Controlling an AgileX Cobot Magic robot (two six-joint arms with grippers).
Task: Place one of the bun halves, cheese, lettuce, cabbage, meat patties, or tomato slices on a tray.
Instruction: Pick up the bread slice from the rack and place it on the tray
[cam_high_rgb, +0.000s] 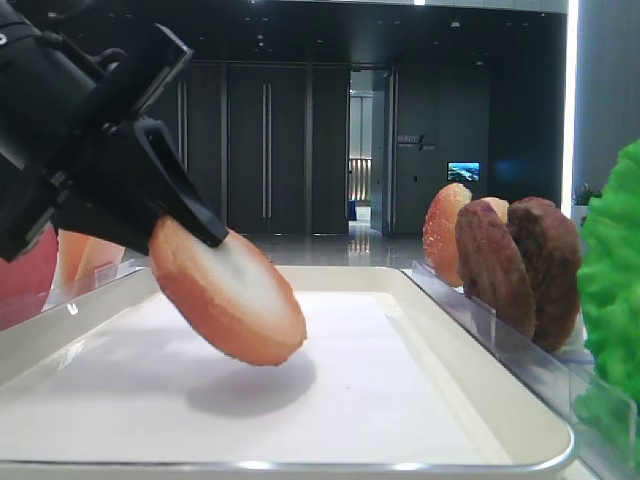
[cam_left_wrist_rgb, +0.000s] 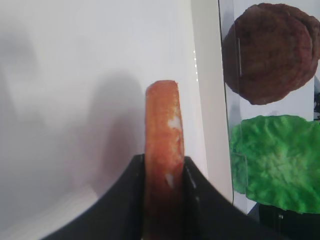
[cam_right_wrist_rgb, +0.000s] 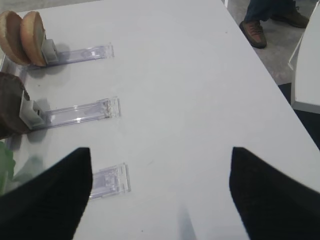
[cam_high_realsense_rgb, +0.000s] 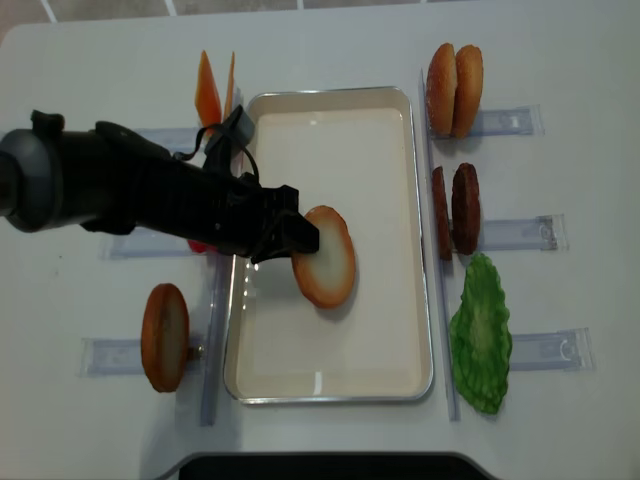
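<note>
My left gripper (cam_high_realsense_rgb: 295, 235) is shut on a bun half (cam_high_realsense_rgb: 323, 257) with an orange-brown crust and a pale face. It holds the bun tilted over the middle of the white tray (cam_high_realsense_rgb: 330, 92), its lower edge close above the liner. In the left wrist view the bun half (cam_left_wrist_rgb: 164, 130) stands edge-on between the black fingers (cam_left_wrist_rgb: 200, 200). From the high exterior view, the bun half (cam_high_rgb: 230, 295) casts a shadow on the tray (cam_high_rgb: 480, 370). My right gripper (cam_right_wrist_rgb: 160, 185) is open over bare table, with nothing between its fingers.
Right of the tray, clear holders carry two bun halves (cam_high_realsense_rgb: 453, 90), two meat patties (cam_high_realsense_rgb: 455, 210) and lettuce (cam_high_realsense_rgb: 480, 335). To the left stand cheese slices (cam_high_realsense_rgb: 215, 90) and another bun half (cam_high_realsense_rgb: 165, 337). A red item shows partly under my left arm.
</note>
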